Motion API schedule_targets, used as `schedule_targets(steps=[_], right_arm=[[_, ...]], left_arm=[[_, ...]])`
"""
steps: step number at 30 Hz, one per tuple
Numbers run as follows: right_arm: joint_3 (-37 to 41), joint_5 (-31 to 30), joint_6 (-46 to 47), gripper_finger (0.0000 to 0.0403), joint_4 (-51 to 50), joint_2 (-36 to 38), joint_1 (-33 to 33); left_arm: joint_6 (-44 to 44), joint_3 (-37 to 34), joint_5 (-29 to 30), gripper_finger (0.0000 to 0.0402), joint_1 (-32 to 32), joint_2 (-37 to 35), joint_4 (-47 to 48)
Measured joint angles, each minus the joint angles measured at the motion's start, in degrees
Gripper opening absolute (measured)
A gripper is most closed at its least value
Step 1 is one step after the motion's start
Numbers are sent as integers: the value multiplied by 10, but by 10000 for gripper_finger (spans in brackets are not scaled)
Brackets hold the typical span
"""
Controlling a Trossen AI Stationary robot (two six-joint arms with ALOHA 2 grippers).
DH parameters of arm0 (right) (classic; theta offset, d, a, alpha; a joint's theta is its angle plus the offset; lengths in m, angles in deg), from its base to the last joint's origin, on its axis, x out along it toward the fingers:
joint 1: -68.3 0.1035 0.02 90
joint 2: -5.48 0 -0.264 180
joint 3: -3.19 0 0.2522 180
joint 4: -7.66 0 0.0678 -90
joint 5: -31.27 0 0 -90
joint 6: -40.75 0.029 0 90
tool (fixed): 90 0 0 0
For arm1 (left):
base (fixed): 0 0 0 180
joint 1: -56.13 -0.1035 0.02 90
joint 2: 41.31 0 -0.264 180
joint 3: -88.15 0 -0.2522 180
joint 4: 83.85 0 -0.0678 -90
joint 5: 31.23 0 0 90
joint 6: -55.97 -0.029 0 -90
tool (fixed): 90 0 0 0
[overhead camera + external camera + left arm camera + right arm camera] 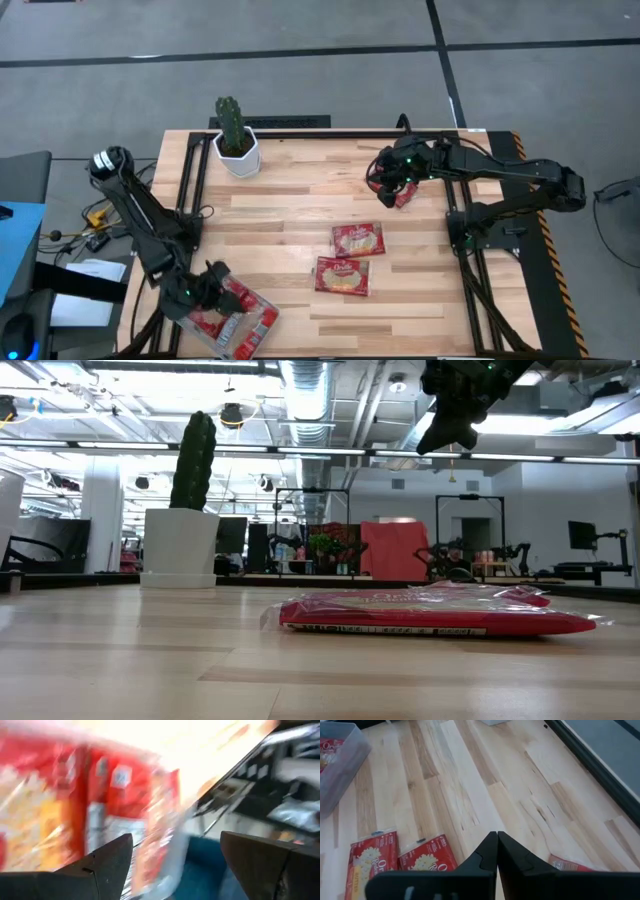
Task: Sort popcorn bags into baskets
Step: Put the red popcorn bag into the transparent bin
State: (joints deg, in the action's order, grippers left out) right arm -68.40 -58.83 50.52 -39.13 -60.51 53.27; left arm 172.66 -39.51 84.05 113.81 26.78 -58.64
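Left gripper (pixel 205 290) gapes over the blurred tray (pixel 262 325) of bags; right gripper (pixel 496 851), closed, seemingly empty.

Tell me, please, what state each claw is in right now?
Left claw: open, holding nothing.
Right claw: shut, with nothing visible between its fingers.
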Motion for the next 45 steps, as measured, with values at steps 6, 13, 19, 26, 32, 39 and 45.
schedule_targets(steps=[6, 13, 19, 26, 32, 39, 45], right_arm=[[44, 0, 50, 22, -6, -13, 10], [141, 0, 183, 23, 8, -19, 56], [196, -2, 291, 26, 3, -19, 117], [224, -39, 405, 16, 2, -19, 199], [233, -65, 492, 28, 1, -19, 254], [234, -75, 535, 20, 5, -36, 313], [234, -69, 543, 19, 59, -94, 341]], left_arm=[[-61, 0, 125, 289, -64, -98, 10], [-218, 0, 87, 289, -276, -136, 1], [-433, 0, -104, 289, -503, -75, -105], [-571, 0, -307, 289, -675, 63, -256], [-585, 5, -402, 289, -715, 198, -389], [-640, 105, -450, 289, -716, 319, -387], [-721, 207, -463, 289, -719, 381, -247]])
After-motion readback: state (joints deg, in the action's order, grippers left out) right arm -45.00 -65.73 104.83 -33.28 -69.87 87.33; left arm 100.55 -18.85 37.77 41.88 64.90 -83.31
